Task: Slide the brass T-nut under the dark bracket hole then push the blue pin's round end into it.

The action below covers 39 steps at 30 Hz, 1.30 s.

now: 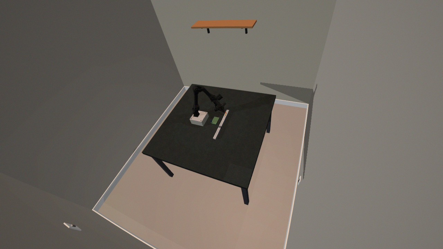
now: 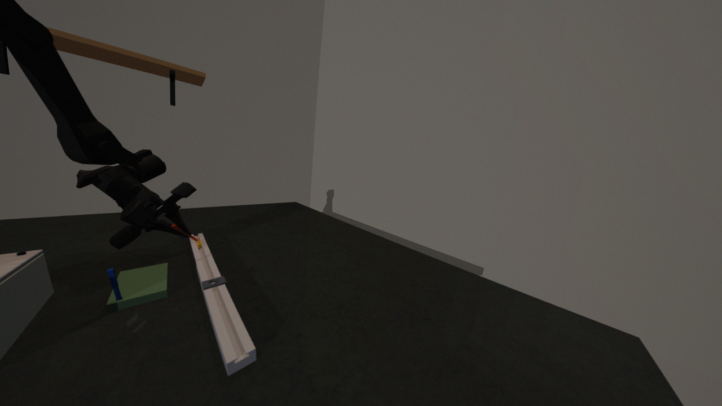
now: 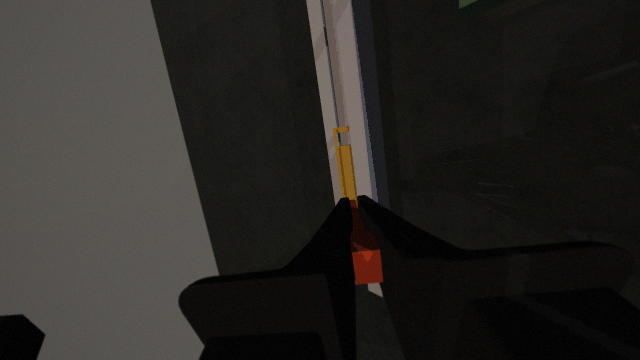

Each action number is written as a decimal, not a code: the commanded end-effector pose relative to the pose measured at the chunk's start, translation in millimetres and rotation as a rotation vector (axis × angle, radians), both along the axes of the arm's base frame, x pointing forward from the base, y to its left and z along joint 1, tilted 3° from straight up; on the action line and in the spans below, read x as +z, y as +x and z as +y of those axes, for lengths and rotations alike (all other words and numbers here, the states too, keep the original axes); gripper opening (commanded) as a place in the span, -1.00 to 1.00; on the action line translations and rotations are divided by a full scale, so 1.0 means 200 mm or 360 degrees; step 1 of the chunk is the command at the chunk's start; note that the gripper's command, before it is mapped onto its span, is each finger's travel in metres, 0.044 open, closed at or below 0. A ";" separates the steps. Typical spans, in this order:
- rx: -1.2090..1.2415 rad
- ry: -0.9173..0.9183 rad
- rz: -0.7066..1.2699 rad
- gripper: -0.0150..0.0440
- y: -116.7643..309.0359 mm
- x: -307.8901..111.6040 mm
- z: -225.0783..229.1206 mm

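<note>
My gripper (image 3: 353, 204) (image 2: 190, 235) is shut on the T-nut's orange handle (image 3: 368, 266) (image 2: 183, 231), over the far end of the rail. The brass T-nut (image 3: 347, 170) (image 2: 199, 243) is at the slot of the aluminum rail (image 1: 216, 133) (image 2: 229, 323) (image 3: 359, 75). Its handle slants back toward the arm. How deep the nut sits under the lips is not clear. The dark bracket (image 1: 219, 126) (image 2: 220, 280) spans the rail around its middle, its hole uncovered. The blue pin (image 1: 211, 121) (image 2: 114, 285) stands tilted at the green tray (image 1: 215, 120) (image 2: 146, 282).
The white box (image 1: 197, 121) (image 2: 22, 292) under the arm's base stands left of the tray. The tray lies between the box and the rail. The dark table (image 1: 186, 145) (image 2: 383, 323) carries everything. An orange shelf (image 1: 223, 23) (image 2: 120, 56) hangs on the wall.
</note>
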State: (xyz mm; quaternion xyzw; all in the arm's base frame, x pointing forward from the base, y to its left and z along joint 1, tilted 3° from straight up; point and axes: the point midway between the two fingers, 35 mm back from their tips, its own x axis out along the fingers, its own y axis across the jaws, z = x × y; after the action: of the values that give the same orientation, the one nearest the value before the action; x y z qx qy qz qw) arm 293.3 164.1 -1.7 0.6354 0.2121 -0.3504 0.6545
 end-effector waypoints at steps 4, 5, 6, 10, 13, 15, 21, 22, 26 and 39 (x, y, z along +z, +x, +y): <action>0.0009 0.0009 0.0025 -1.00 0.02 0.01 0.01; 0.0009 0.0009 0.0029 -1.00 0.02 0.01 0.01; 0.0010 0.0009 0.0034 -1.00 0.02 0.01 0.01; 0.0011 0.0008 0.0051 -1.00 0.02 0.01 0.02; 0.0013 0.0008 0.0065 -1.00 0.02 0.02 0.02; 0.0013 0.0008 0.0074 -1.00 0.03 0.02 0.02; 0.0015 0.0008 0.0100 -1.00 0.03 0.02 0.02; 0.0016 0.0008 0.0105 -1.00 0.03 0.02 0.02; 0.0017 0.0008 0.0122 -1.00 0.03 0.02 0.02; 0.0022 0.0008 0.0180 -1.00 0.04 0.03 0.02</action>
State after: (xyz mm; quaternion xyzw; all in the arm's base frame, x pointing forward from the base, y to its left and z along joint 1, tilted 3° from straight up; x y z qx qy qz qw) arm 299.0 165.2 0.9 0.6142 0.2503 -0.3828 0.6431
